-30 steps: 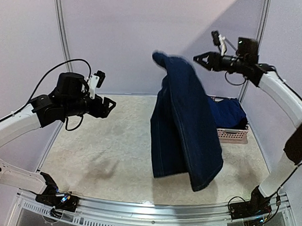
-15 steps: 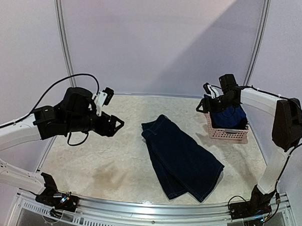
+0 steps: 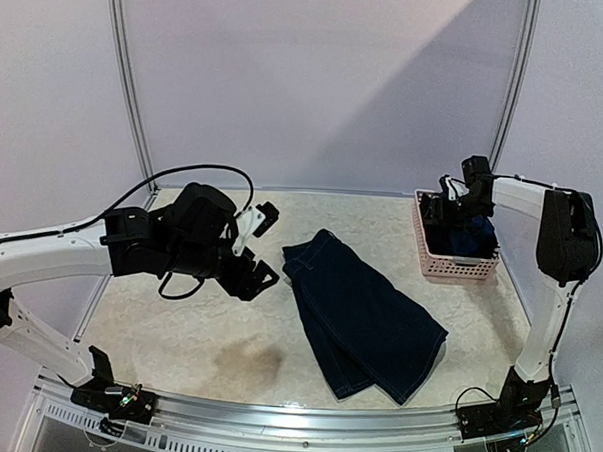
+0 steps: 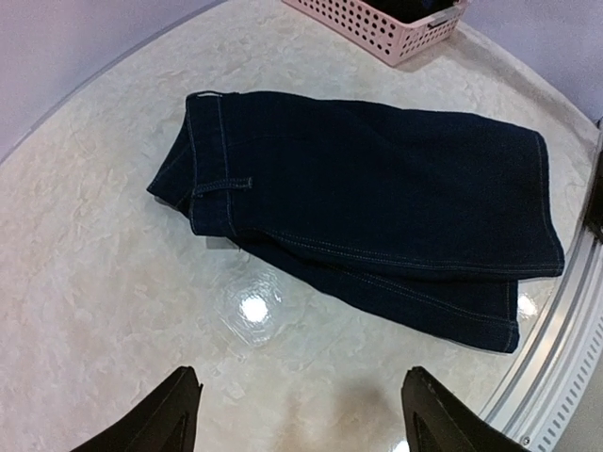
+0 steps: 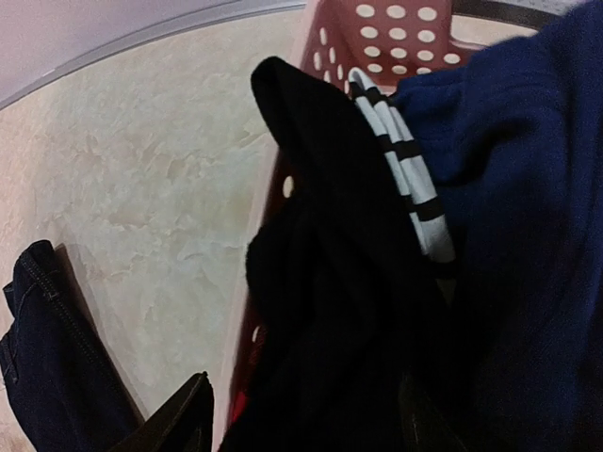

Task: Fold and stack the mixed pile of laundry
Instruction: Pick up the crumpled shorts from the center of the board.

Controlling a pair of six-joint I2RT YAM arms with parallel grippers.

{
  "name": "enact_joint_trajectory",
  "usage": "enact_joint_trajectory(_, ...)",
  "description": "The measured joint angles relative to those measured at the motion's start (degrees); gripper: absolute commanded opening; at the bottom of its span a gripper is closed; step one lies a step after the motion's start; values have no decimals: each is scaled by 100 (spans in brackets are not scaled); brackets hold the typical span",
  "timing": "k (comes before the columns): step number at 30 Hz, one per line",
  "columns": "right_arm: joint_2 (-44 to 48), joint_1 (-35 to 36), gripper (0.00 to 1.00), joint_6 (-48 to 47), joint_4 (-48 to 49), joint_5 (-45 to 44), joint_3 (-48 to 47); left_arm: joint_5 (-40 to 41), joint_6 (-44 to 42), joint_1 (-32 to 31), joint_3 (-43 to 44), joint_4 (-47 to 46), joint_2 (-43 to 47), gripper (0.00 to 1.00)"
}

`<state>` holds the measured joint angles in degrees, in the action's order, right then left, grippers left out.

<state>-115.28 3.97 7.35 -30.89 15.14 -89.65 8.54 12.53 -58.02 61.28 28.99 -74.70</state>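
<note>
A: Where's the denim piece (image 3: pixel 362 324)?
B: Flat, left of the pink basket (image 3: pixel 458 265); left gripper (image 4: pixel 301 414) hangs open near its waistband (image 4: pixel 209 179).
A: Right gripper (image 5: pixel 301 400)?
B: Open over the basket's clothes (image 5: pixel 528 188). Pinching one waistband corner seems best.

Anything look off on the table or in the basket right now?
The denim piece lies askew on the table, its layers misaligned with one edge sticking out. A black garment spills over the rim of the pink basket.
</note>
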Motion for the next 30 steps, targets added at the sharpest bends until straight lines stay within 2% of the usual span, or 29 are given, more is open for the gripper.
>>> enact_joint_trajectory(5,26,-177,66,-251,11,146,46,195,-378,0,334,190,-195,77)
enact_joint_trajectory(9,387,-177,73,-573,17,472,367,446,-643,22,973,509,-920,77)
enact_joint_trajectory(13,1235,-186,75,-914,-197,684,787,529,-651,282,2037,988,-2068,73)
enact_joint_trajectory(19,3438,-22,71,-1921,-354,1399,1884,216,-313,940,2994,1432,-3338,66)
enact_joint_trajectory(22,4415,540,69,-2848,-616,1545,2621,92,-505,1115,3311,1624,-3716,65)
enact_joint_trajectory(25,5139,1392,64,-3740,-1180,1718,3449,83,-1163,1143,3366,1773,-3812,62)
enact_joint_trajectory(30,5532,2435,61,-4483,-1818,1869,4247,57,-2662,1132,2855,1534,-3740,57)
